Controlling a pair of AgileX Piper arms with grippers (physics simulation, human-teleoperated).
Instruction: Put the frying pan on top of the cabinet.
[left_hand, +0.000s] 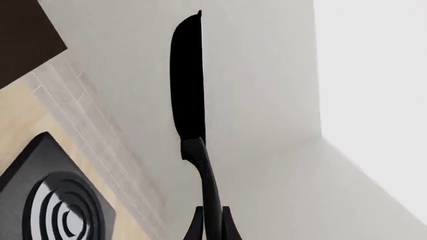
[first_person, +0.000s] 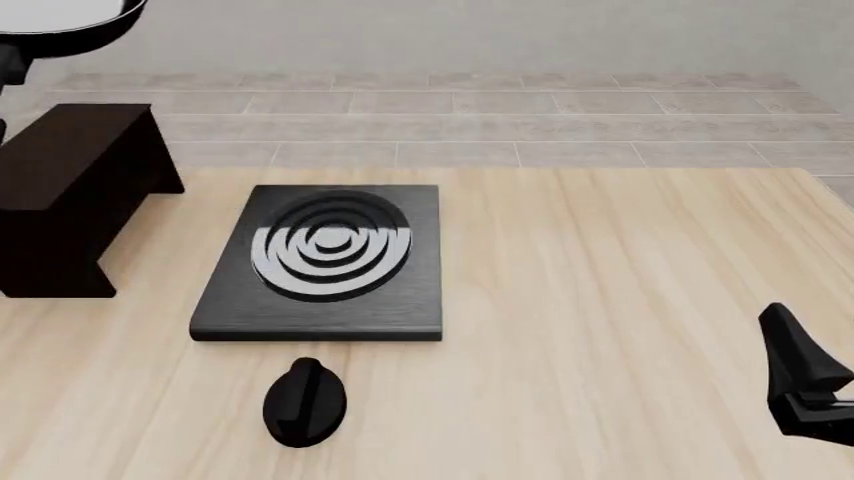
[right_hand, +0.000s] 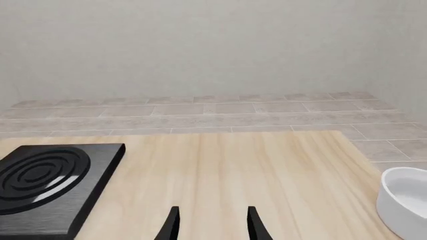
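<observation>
The frying pan (left_hand: 187, 75) shows edge-on in the left wrist view, tilted on its side in the air, its long handle (left_hand: 208, 185) running back to my left gripper (left_hand: 212, 227), which is shut on it. The front view catches the frying pan (first_person: 60, 25) at the top left corner, high above the dark brown cabinet (first_person: 67, 180) and cut by the frame edge. A corner of the cabinet (left_hand: 23, 35) also shows in the left wrist view. My right gripper (right_hand: 213, 227) is open and holds nothing, low at the table's right front (first_person: 805, 375).
A flat black slab with silver rings (first_person: 327, 260) lies mid-table right of the cabinet, with a small black round knob (first_person: 307, 402) in front of it. A white bowl (right_hand: 403, 200) sits at the table's right edge. Beyond the table is a tiled floor.
</observation>
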